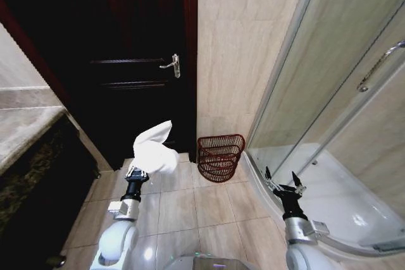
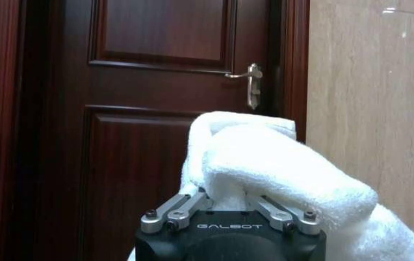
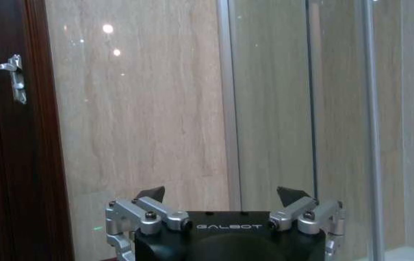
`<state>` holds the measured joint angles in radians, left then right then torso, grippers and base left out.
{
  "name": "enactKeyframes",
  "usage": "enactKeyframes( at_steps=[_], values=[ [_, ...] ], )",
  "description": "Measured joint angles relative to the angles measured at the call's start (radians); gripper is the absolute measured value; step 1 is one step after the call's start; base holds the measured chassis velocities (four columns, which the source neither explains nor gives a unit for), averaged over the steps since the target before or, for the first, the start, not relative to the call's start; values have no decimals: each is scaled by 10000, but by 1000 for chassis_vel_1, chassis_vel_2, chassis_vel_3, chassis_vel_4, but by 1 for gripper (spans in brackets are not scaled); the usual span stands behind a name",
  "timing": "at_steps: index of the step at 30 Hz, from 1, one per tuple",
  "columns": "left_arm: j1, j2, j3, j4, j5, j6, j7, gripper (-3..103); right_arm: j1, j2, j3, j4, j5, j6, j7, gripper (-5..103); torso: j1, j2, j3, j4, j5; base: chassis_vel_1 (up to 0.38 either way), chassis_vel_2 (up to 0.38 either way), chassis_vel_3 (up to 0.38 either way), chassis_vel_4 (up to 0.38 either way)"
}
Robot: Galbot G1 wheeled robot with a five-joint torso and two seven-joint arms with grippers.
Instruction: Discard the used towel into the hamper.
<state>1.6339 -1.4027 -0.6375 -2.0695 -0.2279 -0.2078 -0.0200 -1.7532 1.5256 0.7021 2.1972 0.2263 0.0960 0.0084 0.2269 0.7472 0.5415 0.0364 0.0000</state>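
Note:
A white towel (image 1: 154, 150) hangs bunched from my left gripper (image 1: 136, 170), which is shut on it and held up in front of the dark door. In the left wrist view the towel (image 2: 265, 168) bulges out over the fingers and hides the fingertips. The hamper (image 1: 219, 156), a red-brown openwork basket, stands on the tiled floor against the beige wall, to the right of and beyond the towel. My right gripper (image 1: 282, 176) is open and holds nothing, raised near the shower's edge. In the right wrist view its fingertips (image 3: 151, 193) stand wide apart.
A dark wooden door (image 1: 126, 61) with a metal handle (image 1: 172, 64) is ahead on the left. A glass shower enclosure (image 1: 329, 93) with a white tray (image 1: 342, 194) fills the right. A stone counter (image 1: 25, 124) runs along the left. Open floor tiles (image 1: 190, 213) lie between my arms.

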Motion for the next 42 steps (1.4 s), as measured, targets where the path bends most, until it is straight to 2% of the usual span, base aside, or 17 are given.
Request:
enactKeyframes(
  at_steps=[42],
  values=[
    [-124, 23, -29, 166, 77, -231, 131, 12, -16, 70, 101, 110, 183, -11, -15, 100, -729, -1720, -989, -1, 0, 0, 0, 0, 0]
  ],
)
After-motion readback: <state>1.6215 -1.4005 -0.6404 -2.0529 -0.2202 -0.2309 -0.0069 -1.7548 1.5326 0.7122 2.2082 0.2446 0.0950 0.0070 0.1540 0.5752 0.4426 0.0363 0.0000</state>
